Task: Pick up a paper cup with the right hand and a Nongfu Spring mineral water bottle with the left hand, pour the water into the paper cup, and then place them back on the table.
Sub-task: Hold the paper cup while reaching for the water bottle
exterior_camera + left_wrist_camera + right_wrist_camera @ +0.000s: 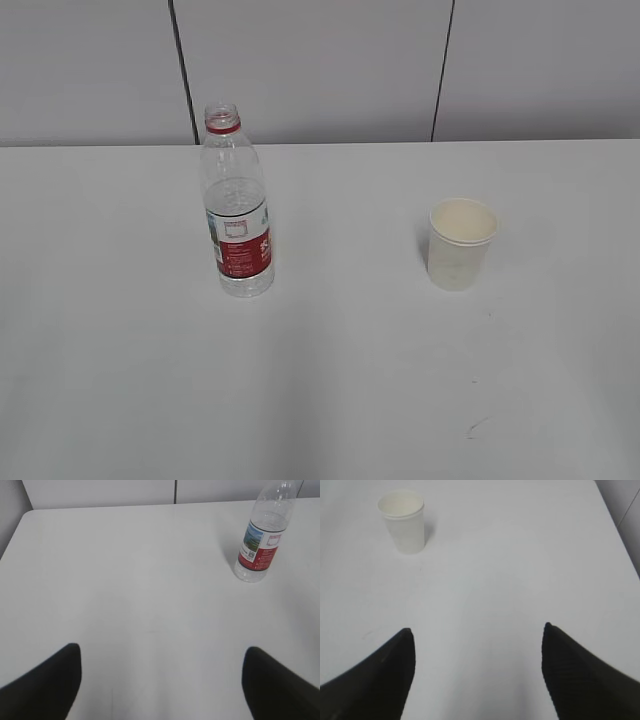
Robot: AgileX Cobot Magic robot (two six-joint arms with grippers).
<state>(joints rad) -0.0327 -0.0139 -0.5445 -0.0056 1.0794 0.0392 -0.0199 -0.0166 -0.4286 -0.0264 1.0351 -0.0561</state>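
The Nongfu Spring bottle (238, 208) stands upright and uncapped on the white table (330, 380), left of centre, with clear water to above the label. It also shows in the left wrist view (262, 535) at the upper right. The paper cup (460, 243) stands upright to the right, and shows in the right wrist view (403, 521) at the upper left. My left gripper (162, 652) is open and empty, well short of the bottle and left of it. My right gripper (477, 632) is open and empty, well short of the cup. Neither arm shows in the exterior view.
A grey panelled wall (320, 70) runs behind the table's far edge. The table's left edge and rounded corner (20, 522) show in the left wrist view, its right edge (620, 530) in the right wrist view. A small dark scuff (478, 428) marks the front right.
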